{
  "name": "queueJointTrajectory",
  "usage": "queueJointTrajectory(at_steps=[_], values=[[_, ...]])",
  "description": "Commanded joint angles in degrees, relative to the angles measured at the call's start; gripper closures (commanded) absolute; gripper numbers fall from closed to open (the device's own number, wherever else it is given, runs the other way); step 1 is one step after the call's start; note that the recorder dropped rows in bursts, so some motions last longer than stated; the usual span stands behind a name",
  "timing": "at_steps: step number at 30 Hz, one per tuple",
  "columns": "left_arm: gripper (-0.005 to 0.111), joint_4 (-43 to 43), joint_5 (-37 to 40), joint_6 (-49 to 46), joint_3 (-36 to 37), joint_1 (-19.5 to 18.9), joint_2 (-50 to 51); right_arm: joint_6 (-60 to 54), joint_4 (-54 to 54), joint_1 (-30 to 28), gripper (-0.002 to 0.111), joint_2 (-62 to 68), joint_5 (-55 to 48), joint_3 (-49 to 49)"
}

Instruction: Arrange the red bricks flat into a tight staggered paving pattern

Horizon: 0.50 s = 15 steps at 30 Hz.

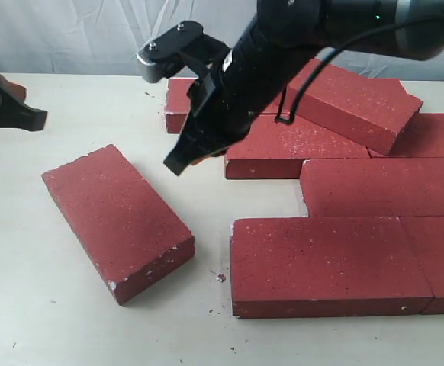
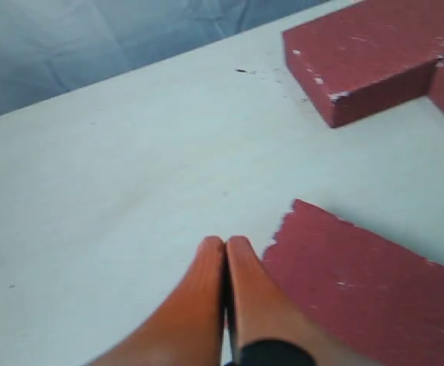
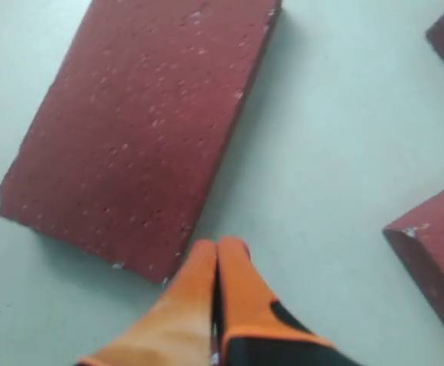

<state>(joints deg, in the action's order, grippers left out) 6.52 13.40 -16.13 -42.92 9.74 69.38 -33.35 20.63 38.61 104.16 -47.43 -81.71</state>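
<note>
Several red bricks lie on the pale table. One loose red brick (image 1: 115, 221) (image 3: 138, 130) rests flat and skewed at the left, apart from the rest. The others form rows at the right, led by a front brick (image 1: 325, 263). One brick (image 1: 355, 99) leans tilted on top of the back row. My right gripper (image 1: 178, 162) (image 3: 218, 245) reaches across the middle and hovers shut and empty just beyond the loose brick's far corner. My left gripper (image 2: 226, 242) is shut on nothing, beside a brick's chipped corner (image 2: 374, 290). In the exterior view its body and part of a finger show, at the far left edge.
A white cloth backdrop (image 1: 77, 34) hangs behind the table. Bare tabletop (image 1: 46, 305) lies at the front left and between the loose brick and the rows. Small red crumbs (image 1: 220, 277) dot the table by the front brick. The right arm's cable (image 1: 287, 114) hangs over the back row.
</note>
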Motion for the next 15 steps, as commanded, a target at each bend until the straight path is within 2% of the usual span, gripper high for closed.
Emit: queueJointTrajectory(at_steps=[1,4,8,11,15], values=[[0.107,-2.29,-1.94,0.54,0.04,-9.09,-0.27,-8.58,6.76,0.03,0.109,-1.9,1.85,5.72],[0.107,-2.66,-4.43,0.54,0.84,-16.12,0.48,-14.21,8.38,0.03,0.109,-1.21,3.73,6.97],[0.107,-1.67,-9.3,0.75,2.43,-23.2,3.43,-16.11,8.28,0.03,0.109,-0.97,8.45,6.97],[0.107,-1.57,-10.38,0.75,2.53,-25.48,7.35,-16.11,4.96,0.03,0.109,-0.93,9.89,6.97],[0.107,-2.13,-12.23,0.65,2.02,-25.69,13.1,-15.87,1.73,0.03,0.109,-0.14,8.92,7.06]])
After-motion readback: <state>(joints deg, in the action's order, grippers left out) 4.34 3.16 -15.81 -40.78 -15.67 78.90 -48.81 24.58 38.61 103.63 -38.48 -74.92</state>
